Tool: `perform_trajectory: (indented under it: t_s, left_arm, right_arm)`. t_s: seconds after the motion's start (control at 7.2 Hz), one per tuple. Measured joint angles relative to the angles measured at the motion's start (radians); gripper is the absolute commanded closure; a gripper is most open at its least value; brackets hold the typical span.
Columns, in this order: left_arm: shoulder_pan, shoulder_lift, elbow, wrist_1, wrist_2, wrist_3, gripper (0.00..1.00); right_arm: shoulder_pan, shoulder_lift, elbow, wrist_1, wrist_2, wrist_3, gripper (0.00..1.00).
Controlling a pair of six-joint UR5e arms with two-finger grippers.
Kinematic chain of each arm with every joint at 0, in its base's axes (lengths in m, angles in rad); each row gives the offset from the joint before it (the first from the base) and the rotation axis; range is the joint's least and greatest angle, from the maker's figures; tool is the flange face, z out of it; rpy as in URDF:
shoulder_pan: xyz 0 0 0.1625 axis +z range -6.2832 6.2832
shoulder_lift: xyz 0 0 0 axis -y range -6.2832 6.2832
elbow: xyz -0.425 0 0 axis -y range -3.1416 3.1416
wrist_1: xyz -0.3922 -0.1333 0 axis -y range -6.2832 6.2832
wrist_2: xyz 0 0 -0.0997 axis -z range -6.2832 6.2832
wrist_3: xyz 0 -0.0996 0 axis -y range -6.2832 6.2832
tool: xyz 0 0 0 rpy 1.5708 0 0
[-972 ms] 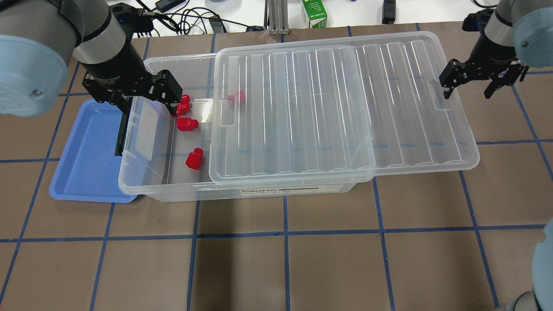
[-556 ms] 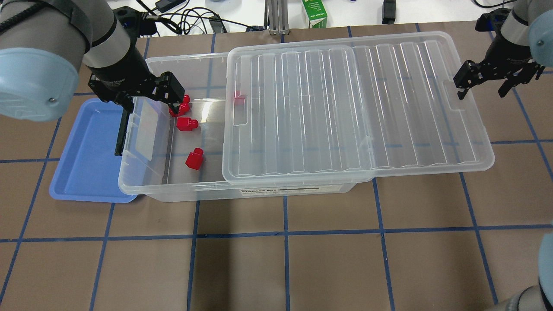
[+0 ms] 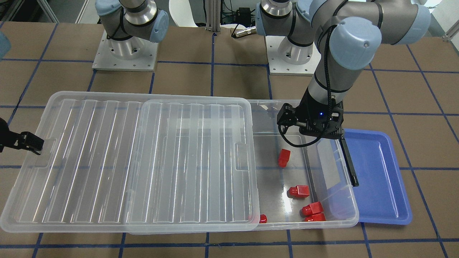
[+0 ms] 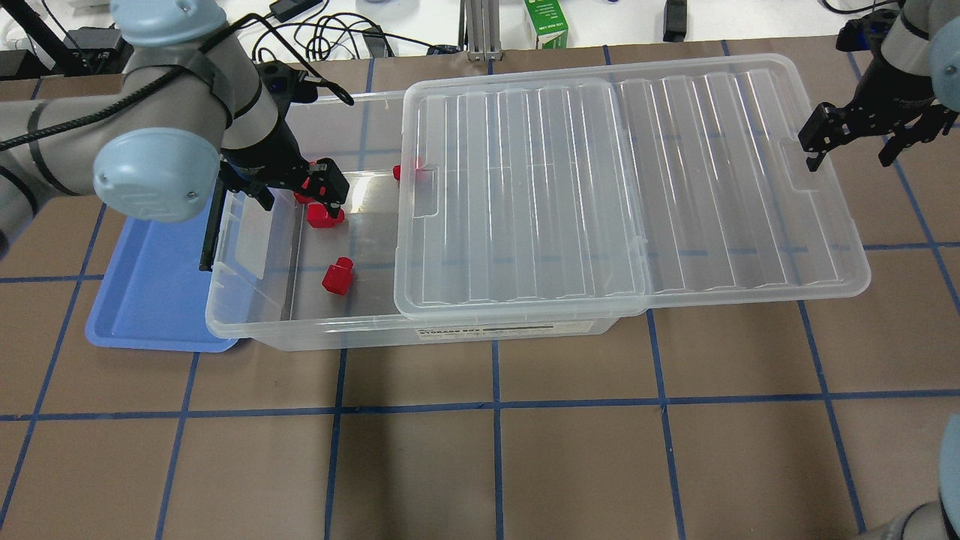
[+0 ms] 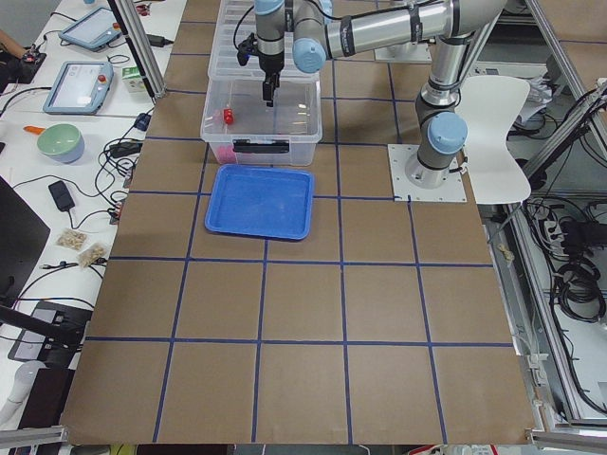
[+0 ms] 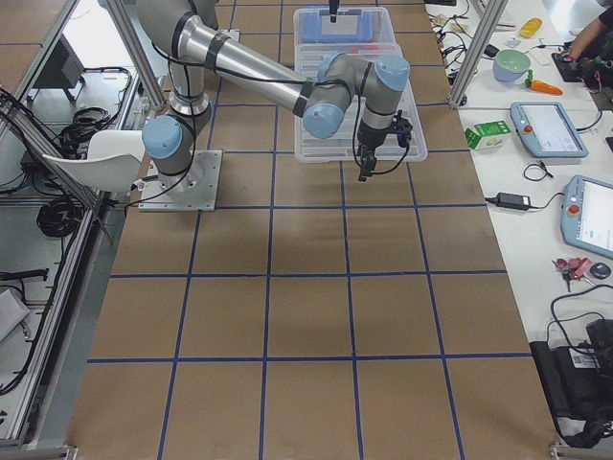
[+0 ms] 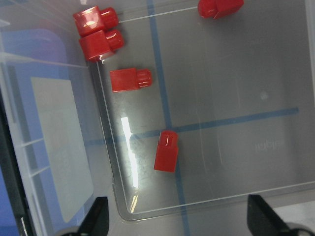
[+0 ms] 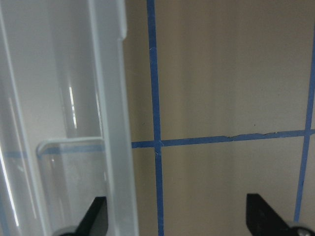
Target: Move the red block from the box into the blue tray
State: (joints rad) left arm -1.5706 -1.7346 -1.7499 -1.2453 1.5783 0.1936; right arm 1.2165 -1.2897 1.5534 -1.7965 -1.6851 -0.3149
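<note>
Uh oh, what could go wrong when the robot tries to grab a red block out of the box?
The open left pincer might pinch both of the two touching red blocks by the box wall, or bump that wall. One red block sits partly under the lid, hard to reach. The lid overhangs the box and might tip.

The left end effector (image 7: 177, 222) hangs over the box (image 7: 236, 162), fingertips (image 7: 96, 219) spread wide, nothing between them. Nearest lies one red block (image 7: 166, 151) (peg pointing away). A second block (image 7: 130, 79) lies crosswise beyond it, then a touching pair (image 7: 100, 43) by the end wall, through which the blue tray (image 7: 29, 49) shows.
</note>
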Motion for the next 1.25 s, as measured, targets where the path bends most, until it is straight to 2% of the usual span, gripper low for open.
perform_trajectory:
  t_s: [0.42,0.69,0.97,1.25]
  left_arm:
    - [0.000,-0.038,-0.097,0.082,0.000,0.053,0.00]
    - [0.006,-0.062,-0.116,0.107,0.001,0.109,0.00]
    - [0.008,-0.099,-0.137,0.167,0.001,0.130,0.00]
    - [0.010,-0.131,-0.172,0.216,0.003,0.132,0.07]
  right_arm:
    - [0.005,-0.057,-0.012,0.046,0.028,0.013,0.00]
    - [0.006,-0.117,-0.012,0.107,0.068,0.026,0.00]
    - [0.006,-0.129,-0.004,0.124,0.090,0.026,0.00]
    - [0.005,-0.127,0.002,0.130,0.096,0.027,0.00]
